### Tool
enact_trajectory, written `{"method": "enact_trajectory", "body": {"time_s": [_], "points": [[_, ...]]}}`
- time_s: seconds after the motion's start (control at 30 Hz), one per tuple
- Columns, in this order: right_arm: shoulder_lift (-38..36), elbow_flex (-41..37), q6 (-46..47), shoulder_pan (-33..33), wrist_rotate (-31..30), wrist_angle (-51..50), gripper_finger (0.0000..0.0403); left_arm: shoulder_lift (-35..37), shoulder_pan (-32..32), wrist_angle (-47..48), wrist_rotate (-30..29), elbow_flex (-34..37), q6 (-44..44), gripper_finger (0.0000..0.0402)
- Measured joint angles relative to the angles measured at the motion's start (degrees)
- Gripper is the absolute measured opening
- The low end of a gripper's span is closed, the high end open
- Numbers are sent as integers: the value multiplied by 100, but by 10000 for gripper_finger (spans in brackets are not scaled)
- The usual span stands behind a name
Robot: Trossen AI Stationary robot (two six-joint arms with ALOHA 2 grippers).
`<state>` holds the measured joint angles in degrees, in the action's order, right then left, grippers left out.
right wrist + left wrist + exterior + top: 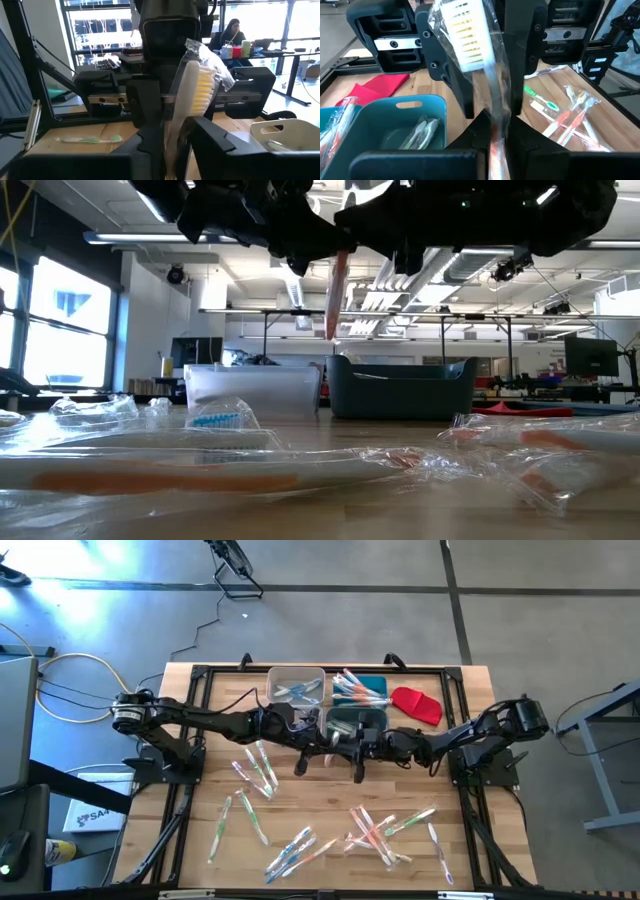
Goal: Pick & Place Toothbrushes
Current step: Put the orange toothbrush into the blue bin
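Both arms meet over the table's middle, just at six o'clock of the teal bin (pixel 357 720). A wrapped toothbrush (pixel 336 292) hangs upright between them. The left pincer (pixel 495 131) is clamped on its handle. The right pincer (pixel 176 131) has its fingers around the same handle, but whether they grip cannot be told.

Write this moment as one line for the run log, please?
stage: handover above table centre | left gripper: jaws shut on wrapped toothbrush | right gripper: jaws around same brush, grip unclear | teal bin: nearby
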<state>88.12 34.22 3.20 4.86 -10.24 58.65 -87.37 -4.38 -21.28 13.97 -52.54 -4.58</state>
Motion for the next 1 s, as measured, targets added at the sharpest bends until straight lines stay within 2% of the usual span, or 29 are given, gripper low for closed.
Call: {"method": "enact_trajectory", "body": {"time_s": [0.17, 0.4, 1.0], "points": [[0, 0, -2, 0, 12, 2, 49, 0, 0, 3, -7, 0, -7, 26], [0, 0, 17, 2, 20, 0, 26, 0, -2, 4, -21, -1, -22, 26], [0, -4, 15, 2, 18, -20, 19, 0, -2, 40, -21, 0, -15, 26]]}}
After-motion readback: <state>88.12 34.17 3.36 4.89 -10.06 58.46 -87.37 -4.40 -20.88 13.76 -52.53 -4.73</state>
